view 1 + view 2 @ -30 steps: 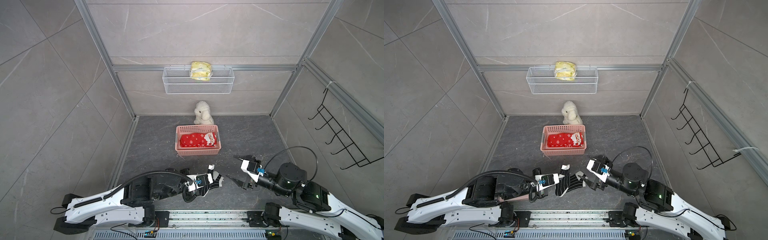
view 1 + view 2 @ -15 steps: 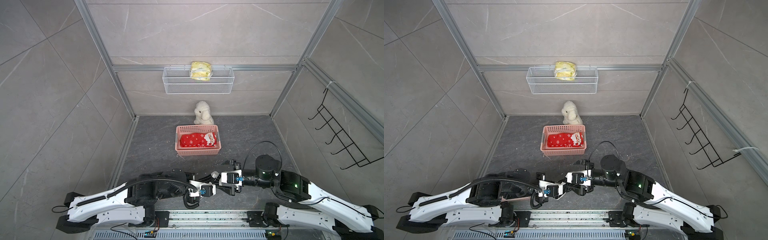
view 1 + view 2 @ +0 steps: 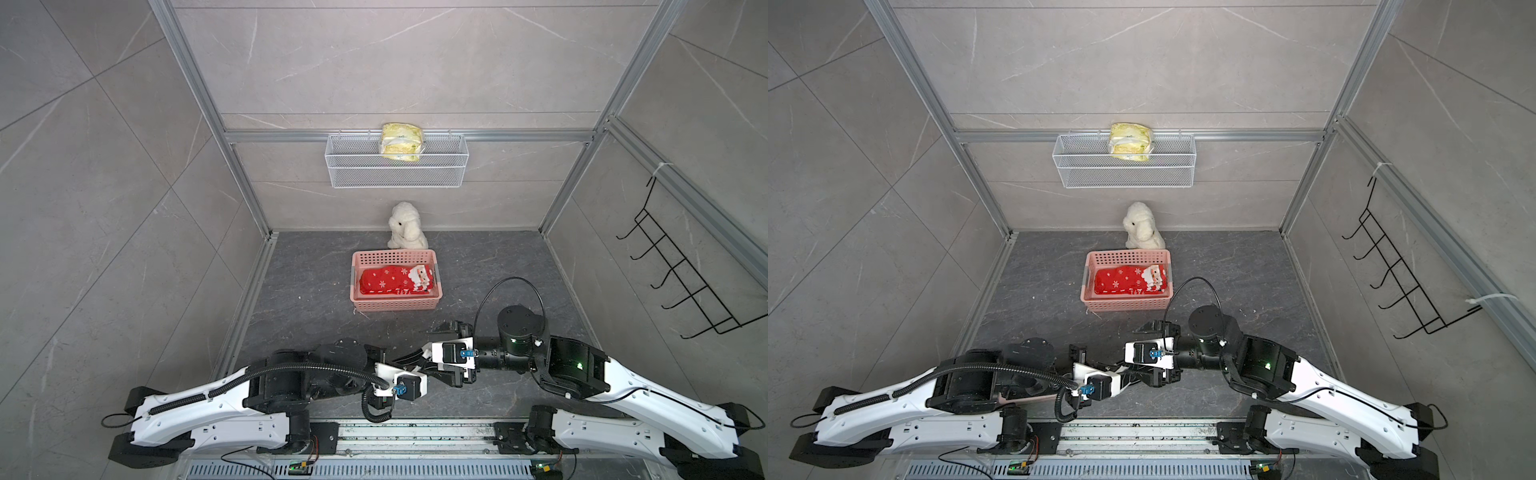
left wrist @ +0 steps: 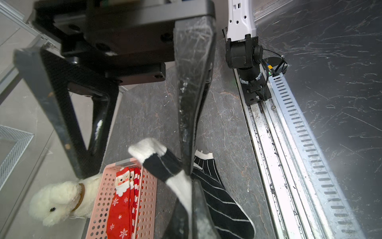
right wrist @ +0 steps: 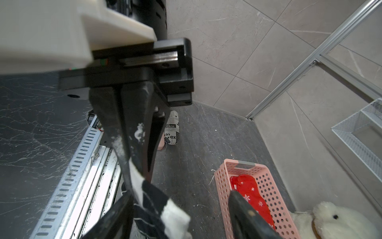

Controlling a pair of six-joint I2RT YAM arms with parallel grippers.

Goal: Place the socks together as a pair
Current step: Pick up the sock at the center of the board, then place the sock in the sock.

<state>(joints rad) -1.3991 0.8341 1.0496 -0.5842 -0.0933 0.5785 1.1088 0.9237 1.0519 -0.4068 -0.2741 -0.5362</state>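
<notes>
**Both arms** meet low over the near edge of the bench (image 3: pixel 307 286), in front of the pink basket (image 3: pixel 397 306).

**Left pincer** (image 4: pixel 189 182): clenched on the black sock (image 4: pixel 160 165), its tips pinching a white patch of the fabric. The sock's white toe and a black band with thin white stripes stick out past the tips.

**Right pincer** (image 5: pixel 180 193): released, jaws spread wide, one on each side of the held sock. In the left wrist view one of its fingers (image 4: pixel 192 93) crosses in front of the sock; whether it touches the fabric cannot be told.

**Striped fabric** (image 4: pixel 219 198): a further length, black with thin white lines, runs beyond the left pincer. Whether it belongs to the same sock or to a second one cannot be told.

**Red socks** (image 3: pixel 388 282): patterned with white snowflakes and a Santa face, they lie flat inside the pink basket, apart from both pincers.

**Surroundings:** a white plush toy (image 3: pixel 405 226) sits just behind the basket, against the back wall. Above it a wire shelf (image 3: pixel 397 176) on the wall holds a yellow packet (image 3: pixel 401 141)
</notes>
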